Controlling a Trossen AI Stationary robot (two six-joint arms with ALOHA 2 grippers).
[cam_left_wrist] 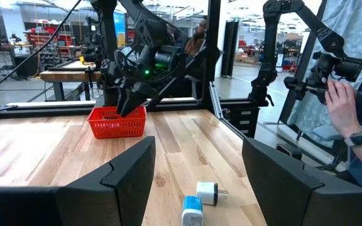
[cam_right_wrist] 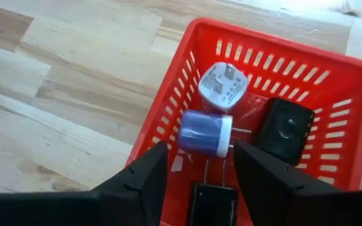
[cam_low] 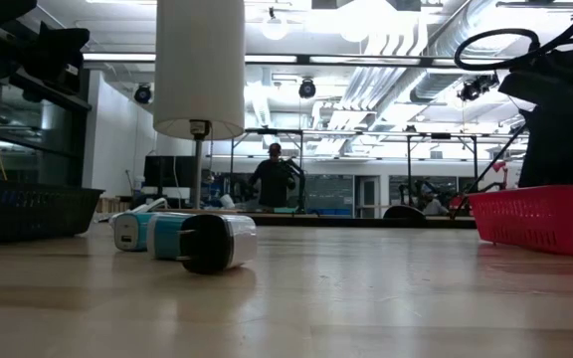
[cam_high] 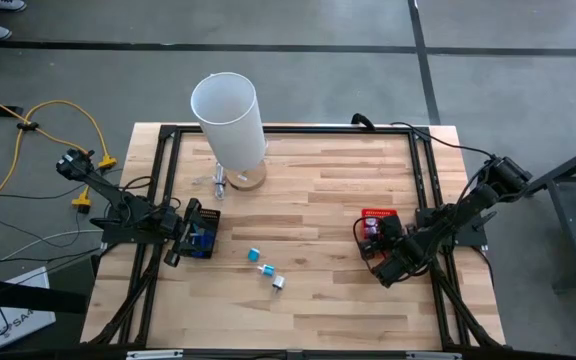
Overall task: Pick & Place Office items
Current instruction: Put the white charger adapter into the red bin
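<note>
Three small plug adapters lie on the wooden table: a teal one (cam_high: 253, 255), a blue-and-white one (cam_high: 265, 269) and a white one (cam_high: 277, 282). The low view shows all three of them (cam_low: 202, 241) (cam_low: 132, 231). My left gripper (cam_left_wrist: 197, 150) is open, hovering at the table's left and pointing at two adapters (cam_left_wrist: 193, 210) (cam_left_wrist: 210, 191). My right gripper (cam_right_wrist: 201, 150) is open above the red basket (cam_right_wrist: 168, 107). In that basket lie a white adapter (cam_right_wrist: 223, 86), a blue-and-white one (cam_right_wrist: 206, 134) and two black pieces (cam_right_wrist: 286, 129) (cam_right_wrist: 212, 201).
A tall white cylinder (cam_high: 230, 120) stands on a round base near the table's far edge. A dark basket (cam_high: 203, 238) holding blue pieces sits beside my left gripper (cam_high: 176, 245). The red basket (cam_high: 378, 222) is at the table's right. A person's hand (cam_left_wrist: 344, 107) shows beyond the table.
</note>
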